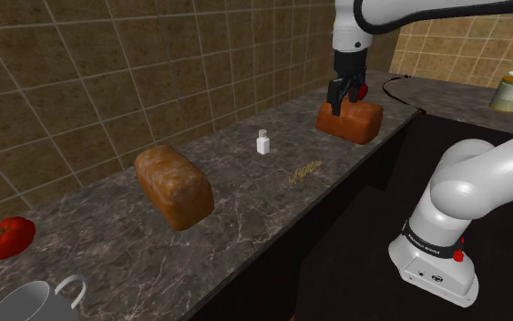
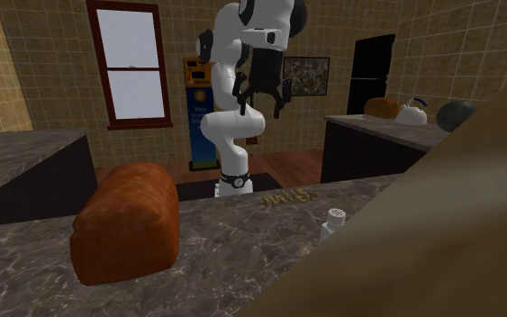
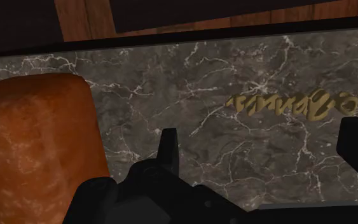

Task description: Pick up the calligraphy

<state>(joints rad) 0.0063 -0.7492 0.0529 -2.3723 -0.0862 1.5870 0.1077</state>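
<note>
While my gripper (image 3: 260, 147) hangs open and empty above the counter (image 3: 171, 76), the calligraphy (image 3: 292, 104) lies flat near its front edge, apart from the loaf (image 3: 31, 140). Advised: centre over the script, descend low, close across its narrow width.

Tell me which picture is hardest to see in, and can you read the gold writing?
Second exterior view: a big brown shape near the camera hides the lower right corner. Wrist view: the gold writing stands out on the dark counter, too squiggly to read.
</note>
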